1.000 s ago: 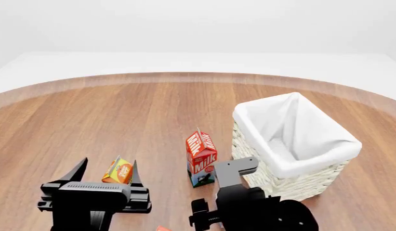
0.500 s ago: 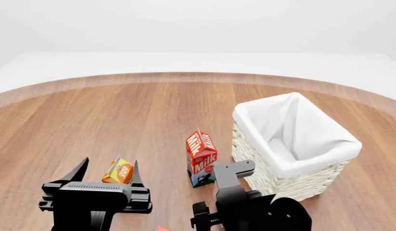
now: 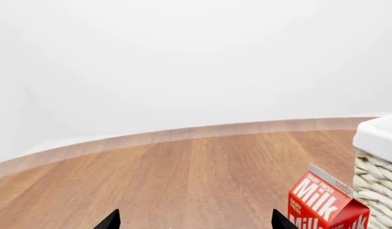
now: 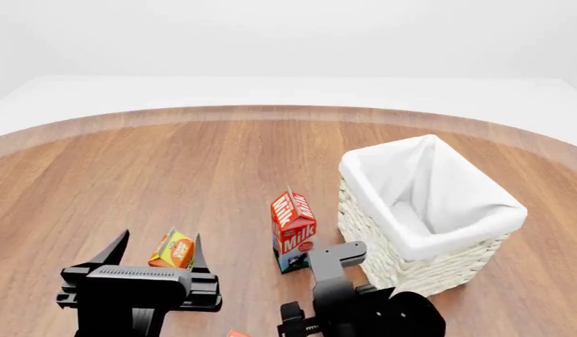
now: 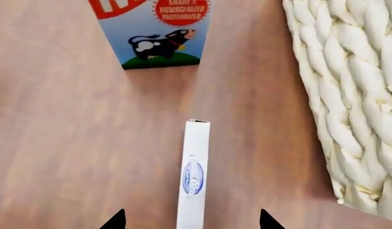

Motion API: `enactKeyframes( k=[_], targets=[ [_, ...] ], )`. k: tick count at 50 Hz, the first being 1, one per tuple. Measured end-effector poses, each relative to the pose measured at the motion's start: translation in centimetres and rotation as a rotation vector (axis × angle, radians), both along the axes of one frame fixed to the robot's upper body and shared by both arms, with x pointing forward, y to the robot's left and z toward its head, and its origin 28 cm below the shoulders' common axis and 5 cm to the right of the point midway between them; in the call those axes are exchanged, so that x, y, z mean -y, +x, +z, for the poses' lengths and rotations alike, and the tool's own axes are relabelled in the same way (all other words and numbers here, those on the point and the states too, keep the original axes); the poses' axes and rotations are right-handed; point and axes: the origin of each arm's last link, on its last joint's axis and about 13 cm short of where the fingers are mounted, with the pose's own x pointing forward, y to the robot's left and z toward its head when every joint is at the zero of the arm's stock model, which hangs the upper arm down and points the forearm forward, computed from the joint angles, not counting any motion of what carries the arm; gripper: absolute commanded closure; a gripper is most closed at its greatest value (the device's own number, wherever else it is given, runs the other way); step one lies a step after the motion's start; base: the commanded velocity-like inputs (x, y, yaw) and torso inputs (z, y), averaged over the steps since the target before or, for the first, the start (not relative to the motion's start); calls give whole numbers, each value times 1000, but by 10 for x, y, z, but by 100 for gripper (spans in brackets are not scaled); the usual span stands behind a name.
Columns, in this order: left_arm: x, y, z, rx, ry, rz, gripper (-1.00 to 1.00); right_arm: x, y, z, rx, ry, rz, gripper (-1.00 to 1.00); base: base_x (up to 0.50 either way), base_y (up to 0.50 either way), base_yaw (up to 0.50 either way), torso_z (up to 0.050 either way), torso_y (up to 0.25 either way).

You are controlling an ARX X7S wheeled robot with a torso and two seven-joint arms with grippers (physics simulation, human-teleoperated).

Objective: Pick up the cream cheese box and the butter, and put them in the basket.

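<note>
The cream cheese box [image 5: 193, 186] lay flat on the wooden surface [image 4: 176, 168], a thin white strip with a blue oval mark, seen edge-on in the right wrist view. It sat between the two finger tips of the right gripper [image 5: 190, 220], whose jaws stood spread apart with clear space on either side of the box, touching nothing. Just beyond the far end of the box stood the milk carton [image 5: 154, 33], upright, its cow picture facing the camera. The woven side of the basket [image 5: 348, 105] ran along one side of the box, near but apart from it.

In the head view, the basket [image 4: 448, 263] stood on the surface at the right, its white cloth liner folded over the rim. The milk carton [image 4: 293, 230] stood just to its left, apart from it. The right gripper's arm hung low in front of these two and hid the cream cheese box from that camera.

The left gripper [image 4: 154, 247] hovered at the lower left with its fingers parted and empty. Behind its fingers stood a small orange carton [image 4: 173, 248], tilted. At the very bottom edge of the head view a sliver of something orange-red [image 4: 236, 334] showed; too little was visible to tell whether it was the butter.

The left wrist view showed only that gripper's finger tips, the milk carton and the basket's edge.
</note>
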Motion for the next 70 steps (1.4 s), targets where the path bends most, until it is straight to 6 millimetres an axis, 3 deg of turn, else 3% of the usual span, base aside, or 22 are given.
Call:
enactKeyframes(
  k=[45, 46, 70],
  targets=[
    [0, 0, 0, -1, -2, -2, -100, 1, 5, -21, -28, -27, -10, -100, 0, 0, 0, 0, 0],
    [0, 0, 0, -1, -2, -2, -100, 1, 5, -21, -28, -27, -9, 100, 0, 0, 0, 0, 0],
    [1, 0, 0, -1, -2, -4, -100, 1, 2, -18, -12, -3, 10, 100, 0, 0, 0, 0, 0]
  ],
)
